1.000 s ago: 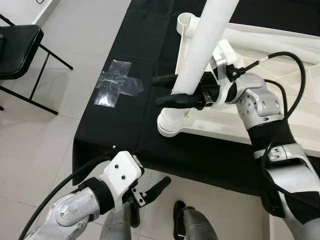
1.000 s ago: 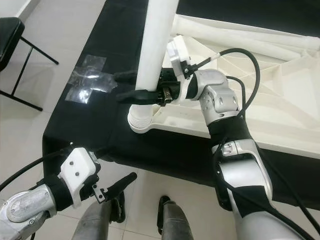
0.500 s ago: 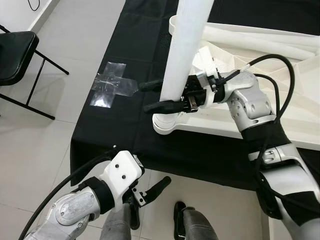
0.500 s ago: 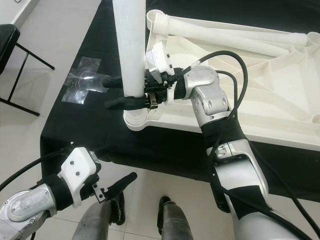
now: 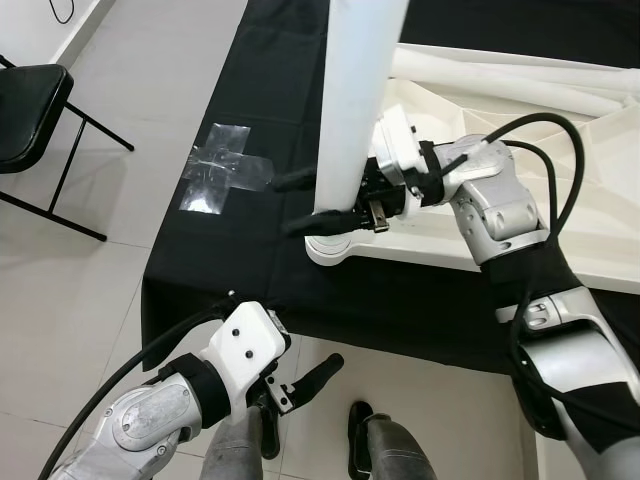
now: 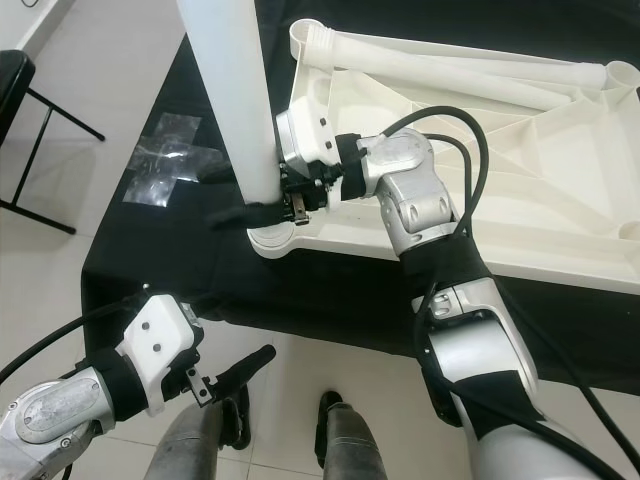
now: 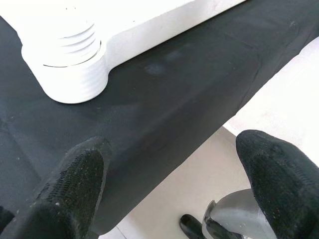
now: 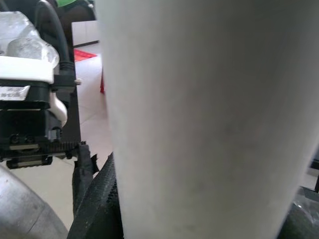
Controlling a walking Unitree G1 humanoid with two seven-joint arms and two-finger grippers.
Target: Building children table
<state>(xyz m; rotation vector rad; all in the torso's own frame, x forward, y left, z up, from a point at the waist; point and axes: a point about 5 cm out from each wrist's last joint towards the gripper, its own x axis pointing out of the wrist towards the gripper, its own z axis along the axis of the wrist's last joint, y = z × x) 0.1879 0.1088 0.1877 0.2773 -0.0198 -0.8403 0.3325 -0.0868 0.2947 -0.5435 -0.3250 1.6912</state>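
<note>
A black cloth (image 5: 260, 110) covers the work table, hanging over its near edge and the corner at about 8 o'clock. Lying flat on the cloth, toward 2 o'clock, is a white plastic tabletop (image 6: 520, 170) turned underside up, its ribs showing and its round threaded corner socket (image 7: 65, 62) resting directly on the cloth near the edge. At 10 o'clock, a crumpled piece of clear film (image 5: 228, 170), possibly tape, lies on the cloth near its side edge.

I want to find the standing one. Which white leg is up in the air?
The leg in the right hand, upright over the corner socket. The other legs lie flat on the tabletop.
</note>
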